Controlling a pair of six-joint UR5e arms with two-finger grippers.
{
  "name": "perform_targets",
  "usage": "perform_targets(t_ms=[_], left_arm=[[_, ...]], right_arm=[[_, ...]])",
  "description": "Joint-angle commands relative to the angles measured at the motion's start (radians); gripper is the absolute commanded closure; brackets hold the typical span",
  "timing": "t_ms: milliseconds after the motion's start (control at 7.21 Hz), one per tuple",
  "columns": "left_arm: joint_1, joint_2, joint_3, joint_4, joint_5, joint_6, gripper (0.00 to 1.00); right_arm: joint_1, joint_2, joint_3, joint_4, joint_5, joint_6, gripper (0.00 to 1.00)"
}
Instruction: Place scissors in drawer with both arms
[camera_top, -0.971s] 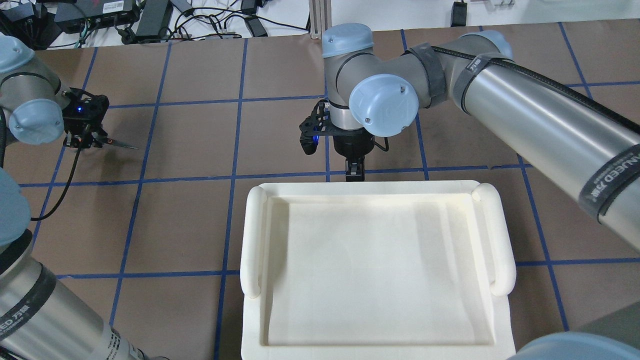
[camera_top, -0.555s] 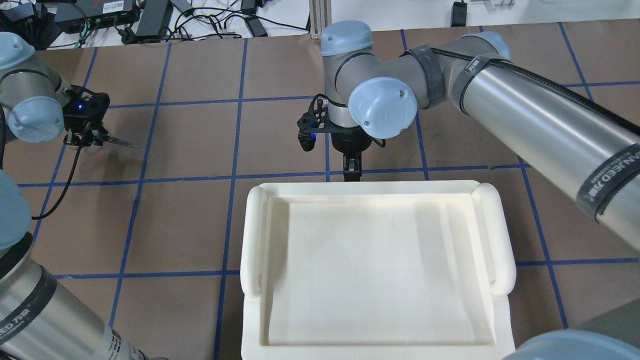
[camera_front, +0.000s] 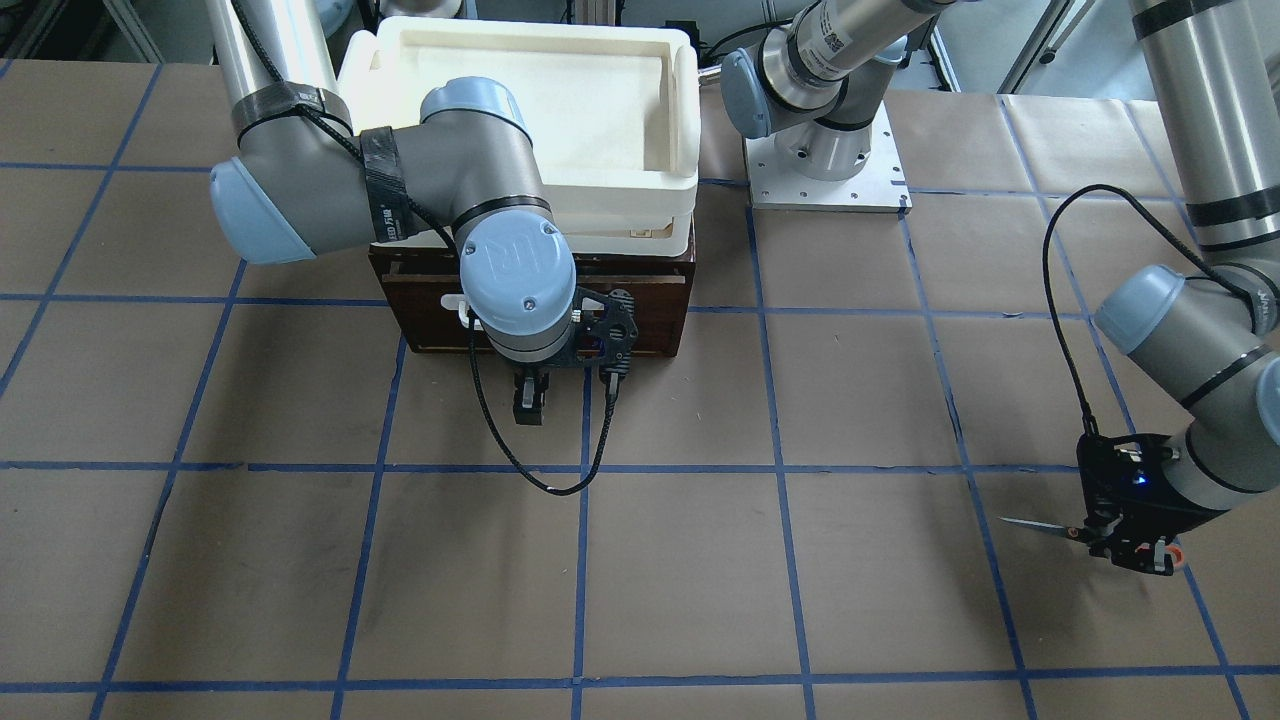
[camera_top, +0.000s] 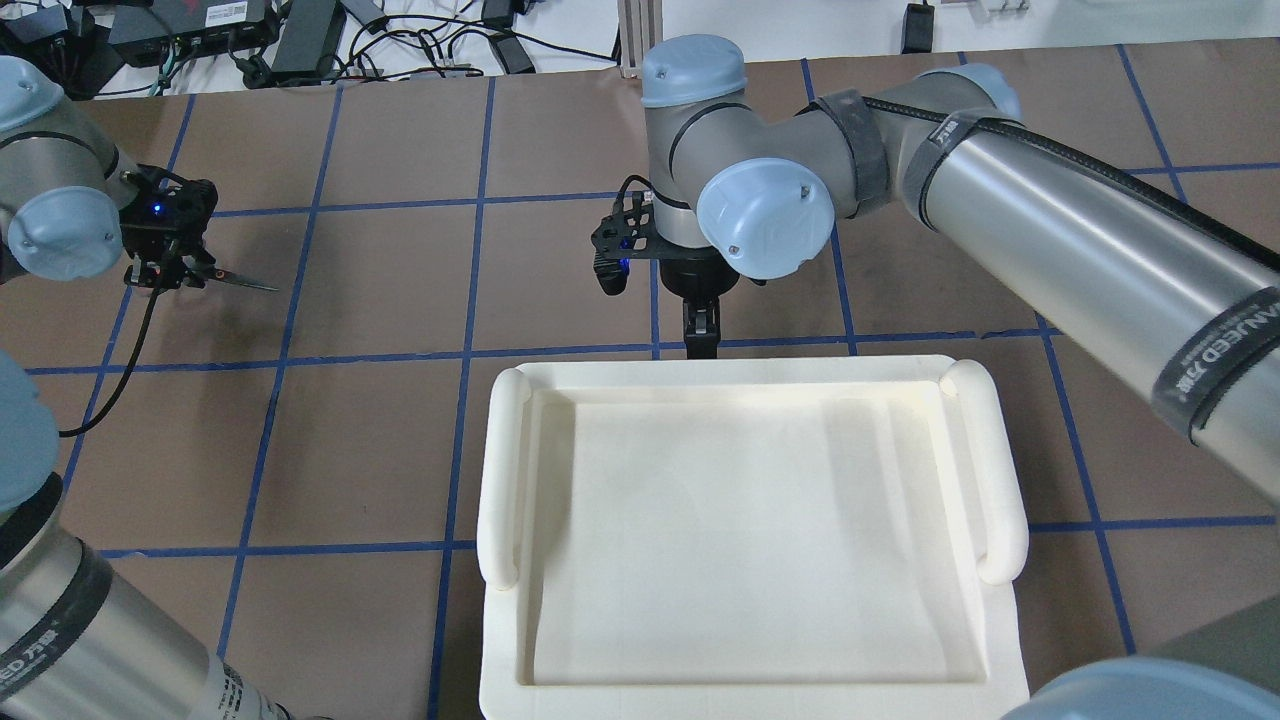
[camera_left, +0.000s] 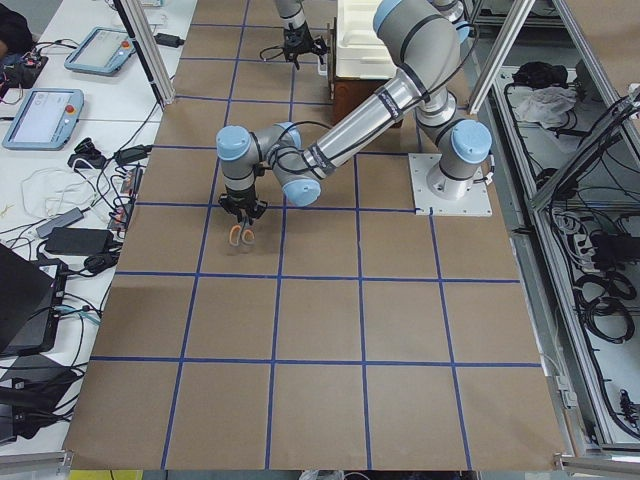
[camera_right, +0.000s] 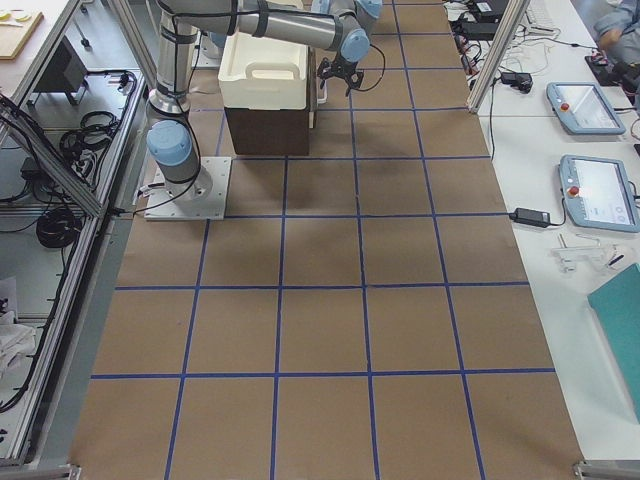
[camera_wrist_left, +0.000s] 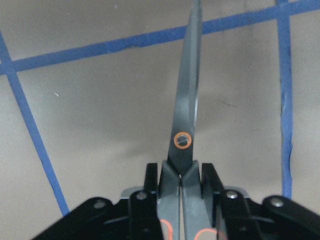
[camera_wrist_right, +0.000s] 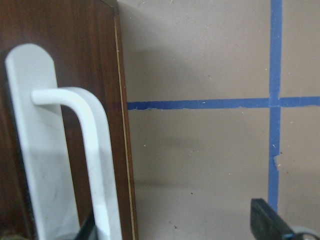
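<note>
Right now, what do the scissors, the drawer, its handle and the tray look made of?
The scissors have blades of matte grey metal, by their sheen, with an orange-ringed pivot. The drawer looks like dark brown stained wood, faintly streaked. Its handle is smooth white, plastic or painted metal. The tray is matte cream-white with thick rounded rims, likely foam or plastic.

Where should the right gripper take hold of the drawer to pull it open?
Probably grip the white bar handle on the drawer front, coming down from above with one finger behind the bar, one before it. The bar stands off the dark wood, leaving a gap.
</note>
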Motion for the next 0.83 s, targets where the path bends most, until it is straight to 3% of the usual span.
perform_targets(t_ms=[0, 277, 693], left_arm=[[-0.005, 0.063, 0.007, -0.104, -0.002, 0.0, 1.0], [-0.016, 0.144, 0.009, -0.212, -0.025, -0.043, 1.0], [-0.03, 0.171, 0.006, -0.23, -0.019, -0.091, 1.0]], right_arm=[[-0.01, 0.008, -0.012, -0.036, 0.002, -0.022, 0.0], [-0.013, 0.01, -0.012, -0.039, 0.002, -0.022, 0.0], [-0.029, 0.023, -0.041, -0.039, 0.011, -0.025, 0.0]])
